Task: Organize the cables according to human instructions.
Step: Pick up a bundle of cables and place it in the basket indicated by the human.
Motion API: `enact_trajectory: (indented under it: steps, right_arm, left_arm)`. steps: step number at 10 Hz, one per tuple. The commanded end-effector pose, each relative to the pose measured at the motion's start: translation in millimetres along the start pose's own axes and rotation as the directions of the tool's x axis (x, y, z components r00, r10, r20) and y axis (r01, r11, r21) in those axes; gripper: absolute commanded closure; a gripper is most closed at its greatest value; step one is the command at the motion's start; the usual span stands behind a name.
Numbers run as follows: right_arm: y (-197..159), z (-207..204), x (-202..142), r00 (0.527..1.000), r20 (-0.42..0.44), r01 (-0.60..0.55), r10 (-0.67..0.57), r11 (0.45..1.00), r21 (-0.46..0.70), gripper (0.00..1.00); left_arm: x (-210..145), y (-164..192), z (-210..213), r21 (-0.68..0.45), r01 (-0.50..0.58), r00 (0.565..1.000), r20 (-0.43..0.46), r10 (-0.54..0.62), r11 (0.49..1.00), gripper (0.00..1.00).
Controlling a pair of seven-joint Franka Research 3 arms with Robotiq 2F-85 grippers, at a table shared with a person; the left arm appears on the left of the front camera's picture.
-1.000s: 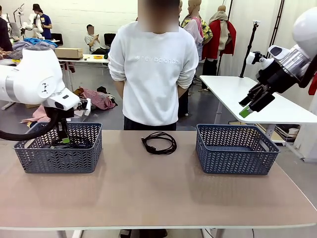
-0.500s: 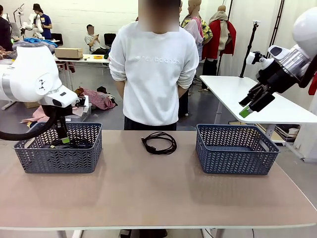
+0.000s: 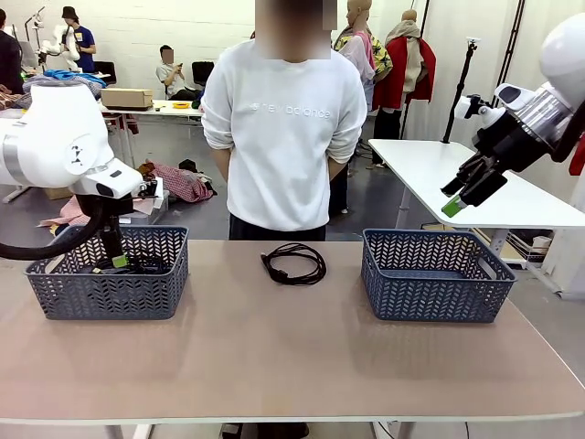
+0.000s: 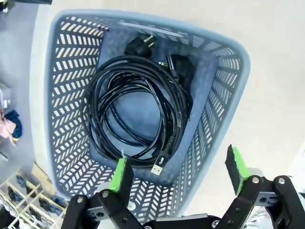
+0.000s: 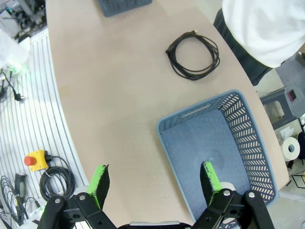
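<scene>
- Coiled cables (image 4: 138, 112) lie flat on the floor of the left basket (image 4: 62, 95), plugs bunched at one end; these look already sorted.
- One more coil (image 3: 293, 263) sits on the worktop (image 3: 274, 357) between the two baskets, just in front of the person (image 3: 283, 137), whose hands are behind the back. No instruction is being given, I judge.
- The right basket (image 5: 238, 138) shows a bare floor.
- Left fingers (image 4: 121, 172) are spread wide and grip nothing; they point straight down over the left basket, the arm reaching in from the left and bent down at the wrist.
- Right fingers (image 5: 101, 183) are also apart and empty, held high beside the right basket and angled down at the worktop — likely parked out of the way.
</scene>
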State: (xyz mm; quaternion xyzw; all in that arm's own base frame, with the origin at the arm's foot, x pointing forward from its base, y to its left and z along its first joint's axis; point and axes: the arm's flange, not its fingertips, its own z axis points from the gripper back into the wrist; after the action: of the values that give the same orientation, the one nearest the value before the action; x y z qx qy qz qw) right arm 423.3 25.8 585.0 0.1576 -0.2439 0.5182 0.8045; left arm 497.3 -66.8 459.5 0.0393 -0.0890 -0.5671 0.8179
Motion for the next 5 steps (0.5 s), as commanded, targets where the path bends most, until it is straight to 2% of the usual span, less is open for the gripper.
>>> enact_trajectory:
  steps: [1, 2, 5]
  right_arm:
    - [-0.8, 1.9, 2.0, 1.000, -0.002, -0.001, 0.001, 1.000, -0.003, 0.00]
    - [-0.8, 1.9, 2.0, 1.000, -0.002, -0.001, 0.001, 1.000, -0.003, 0.00]
    - [-0.8, 1.9, 2.0, 1.000, -0.002, -0.001, 0.001, 1.000, -0.003, 0.00]
  left_arm:
    - [-3.2, -1.4, -0.5, -0.035, -0.057, 0.998, 0.016, 0.057, 0.998, 0.00]
    - [0.0, 0.0, 0.0, 0.000, 0.000, 1.000, 0.000, 0.000, 1.000, 0.00]
    - [0.9, -1.3, -0.6, -0.009, -0.010, 1.000, 0.002, 0.010, 1.000, 0.00]
